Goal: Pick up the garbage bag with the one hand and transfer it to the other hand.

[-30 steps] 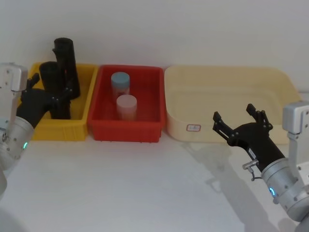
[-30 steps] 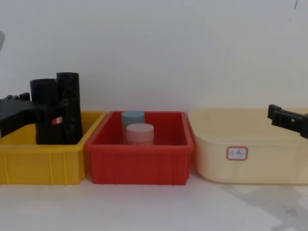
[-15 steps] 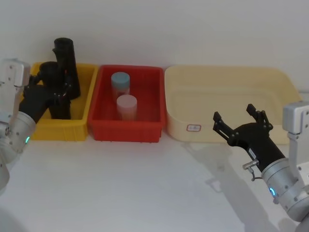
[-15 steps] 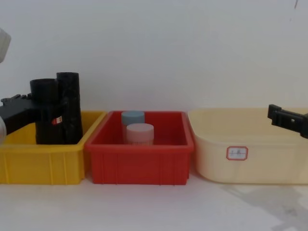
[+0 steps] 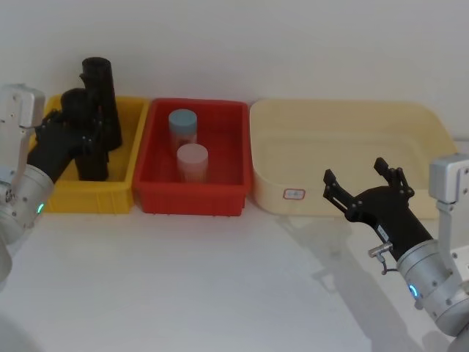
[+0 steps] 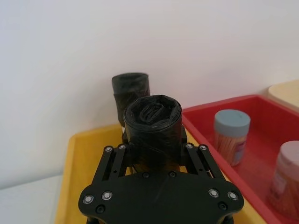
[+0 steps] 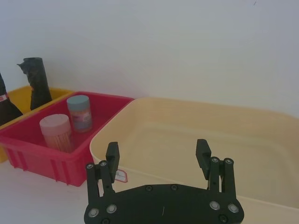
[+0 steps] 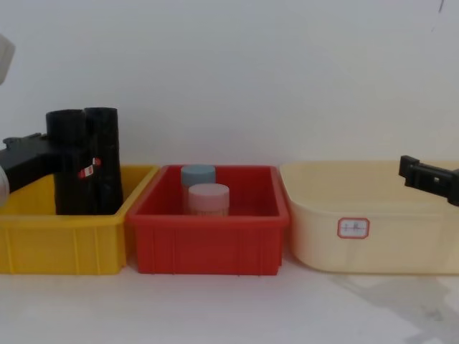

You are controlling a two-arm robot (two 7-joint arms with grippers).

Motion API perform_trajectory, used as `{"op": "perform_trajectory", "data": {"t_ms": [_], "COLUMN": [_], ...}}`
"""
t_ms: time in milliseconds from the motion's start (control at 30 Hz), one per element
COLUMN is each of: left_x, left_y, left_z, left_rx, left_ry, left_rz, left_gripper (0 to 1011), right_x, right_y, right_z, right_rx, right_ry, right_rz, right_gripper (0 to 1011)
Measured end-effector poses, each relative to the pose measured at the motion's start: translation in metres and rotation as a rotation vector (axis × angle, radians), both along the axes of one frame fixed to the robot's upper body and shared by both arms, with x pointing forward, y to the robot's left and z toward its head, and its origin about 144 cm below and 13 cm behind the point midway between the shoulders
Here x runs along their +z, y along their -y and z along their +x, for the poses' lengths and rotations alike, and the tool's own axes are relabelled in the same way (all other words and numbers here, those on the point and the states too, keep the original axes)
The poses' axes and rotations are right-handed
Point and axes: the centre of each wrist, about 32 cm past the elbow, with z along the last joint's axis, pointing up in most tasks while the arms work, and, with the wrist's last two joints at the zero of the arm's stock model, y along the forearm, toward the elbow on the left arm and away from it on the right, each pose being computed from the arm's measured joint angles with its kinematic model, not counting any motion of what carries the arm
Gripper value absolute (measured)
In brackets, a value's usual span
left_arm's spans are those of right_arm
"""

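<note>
Standing in yellow bin [image 8: 64, 244]: crinkly black garbage bag [image 8: 70, 147]
Red bin [image 8: 208, 247]: two jars [image 8: 209, 197]
Left gripper [image 6: 154, 149]: closing on it
Right gripper [image 7: 158, 149]: spread

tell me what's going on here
The left gripper is closing around the garbage bag, which stands in the yellow bin beside a second black roll. The right gripper hovers open near the front of the cream tub, well apart. The handover has not begun.
</note>
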Motion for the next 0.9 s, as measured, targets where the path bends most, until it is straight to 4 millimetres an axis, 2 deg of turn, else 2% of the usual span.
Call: {"op": "perform_trajectory", "data": {"t_ms": [400, 900], "left_x": [0.018, 0.05], "left_y": [0.003, 0.02], "left_z": [-0.014, -0.033], "left_rx": [-0.084, -0.287], "left_ry": [0.044, 0.126], "left_rz": [0.006, 0.008], "left_gripper": [435, 380], "right_x": [0.0, 0.0], "right_y": [0.0, 0.0], "right_z": [0.0, 0.0], "right_rx": [0.0, 0.0], "right_ry": [0.0, 0.0], "right_rz": [0.0, 0.0], "right_gripper": [1000, 1000]}}
